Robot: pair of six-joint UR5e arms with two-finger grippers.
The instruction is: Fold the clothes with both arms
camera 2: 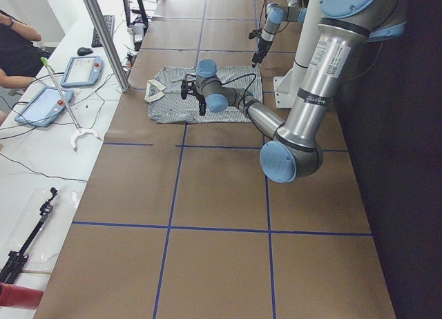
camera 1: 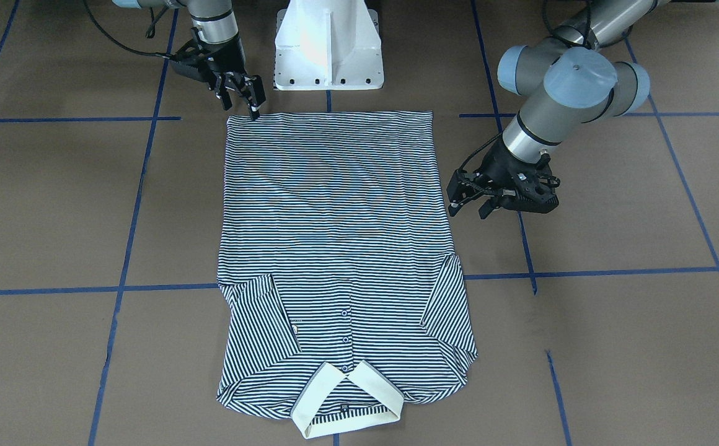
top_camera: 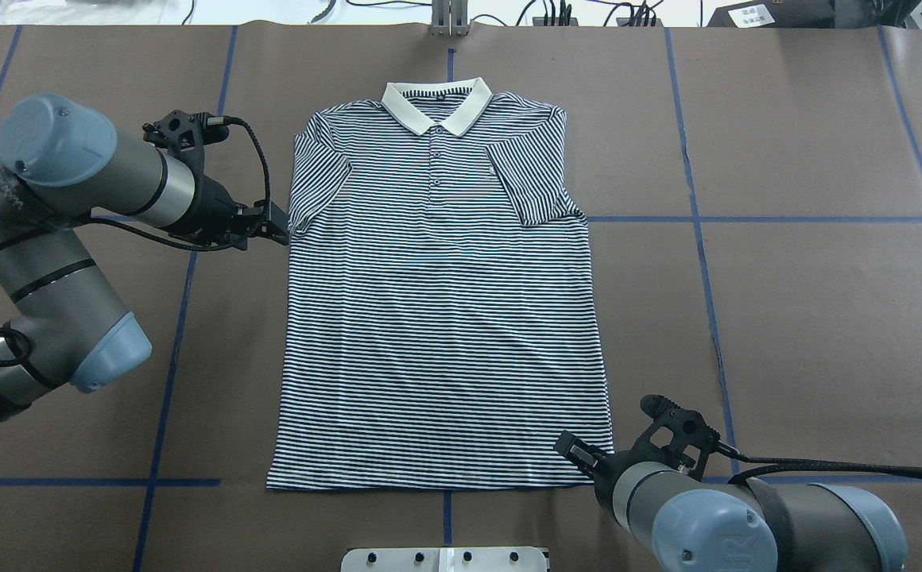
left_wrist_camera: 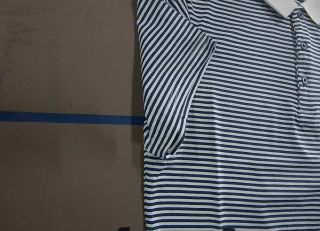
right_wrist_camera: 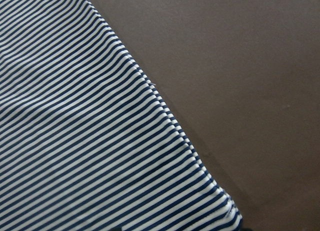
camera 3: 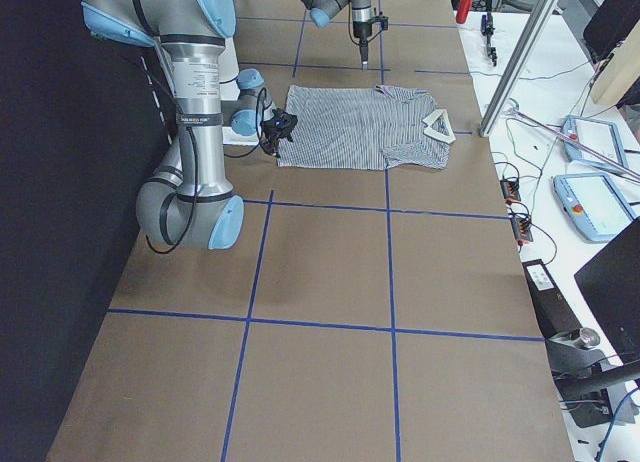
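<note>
Two open grippers at the unfolded shirt (camera 1: 335, 204).
Edge ahead of left gripper (camera 1: 466, 210), hem corner (camera 1: 232, 119) under right gripper (camera 1: 240, 106); pinch next.

Arms (top_camera: 60, 278) grey metal; joint caps (top_camera: 52, 135) pale blue; cables (top_camera: 261, 163) black.

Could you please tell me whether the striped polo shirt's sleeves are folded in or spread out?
Folded in: on the navy-and-white striped polo shirt, both short sleeves lie over the front; the body lies flat.
</note>
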